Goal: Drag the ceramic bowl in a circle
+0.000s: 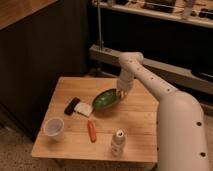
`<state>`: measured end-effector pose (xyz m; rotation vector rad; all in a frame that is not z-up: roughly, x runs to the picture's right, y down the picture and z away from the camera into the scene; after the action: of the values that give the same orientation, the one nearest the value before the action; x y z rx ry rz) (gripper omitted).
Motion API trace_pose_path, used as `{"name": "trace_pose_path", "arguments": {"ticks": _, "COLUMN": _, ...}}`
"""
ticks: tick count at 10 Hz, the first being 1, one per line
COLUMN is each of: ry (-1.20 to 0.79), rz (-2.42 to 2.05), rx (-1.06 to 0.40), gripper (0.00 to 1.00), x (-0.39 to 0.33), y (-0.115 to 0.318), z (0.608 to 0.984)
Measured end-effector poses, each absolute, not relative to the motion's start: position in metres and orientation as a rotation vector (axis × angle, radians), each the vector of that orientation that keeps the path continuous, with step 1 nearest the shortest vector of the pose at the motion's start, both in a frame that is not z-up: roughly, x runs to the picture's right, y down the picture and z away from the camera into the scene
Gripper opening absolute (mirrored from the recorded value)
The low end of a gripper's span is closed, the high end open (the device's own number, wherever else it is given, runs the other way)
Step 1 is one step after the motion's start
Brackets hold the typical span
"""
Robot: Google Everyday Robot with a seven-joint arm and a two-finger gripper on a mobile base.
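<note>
1. The gripper [120, 92] is sitting just right of the frame's centre, at the right-hand rim of the ceramic bowl [105, 99], with the white arm [150, 82] reaching down to it from the upper middle and bulking out toward the lower right corner
2. The ceramic bowl is lying near the middle of the wooden table [135, 117], its right edge looking slightly lifted or tilted under the gripper; whether the claw is pinching the rim or only pressing against it, I cannot tell
3. Judging by this contact, the dragging step is under way rather than the approach
4. Just left of the bowl a white-and-black object [78, 107] is lying, almost touching it; an orange-red item, maybe a carrot [92, 131], is lying below it, a small bottle [117, 141] is standing at lower centre, and a translucent cup [53, 128] is standing at lower left
5. The next move is calling for a steady curved sweep that keeps hold of the rim, staying on the open wood to the right and top and steering clear of the neighbours on the left and below
</note>
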<state>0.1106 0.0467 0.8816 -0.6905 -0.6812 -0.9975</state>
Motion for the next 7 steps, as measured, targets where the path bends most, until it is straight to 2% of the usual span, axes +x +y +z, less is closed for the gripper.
{"name": "trace_pose_path", "arguments": {"ticks": 7, "ry": -0.694, "rz": -0.849, "rx": -0.683, "gripper": 0.00, "x": 0.181, "y": 0.048, "z": 0.901}}
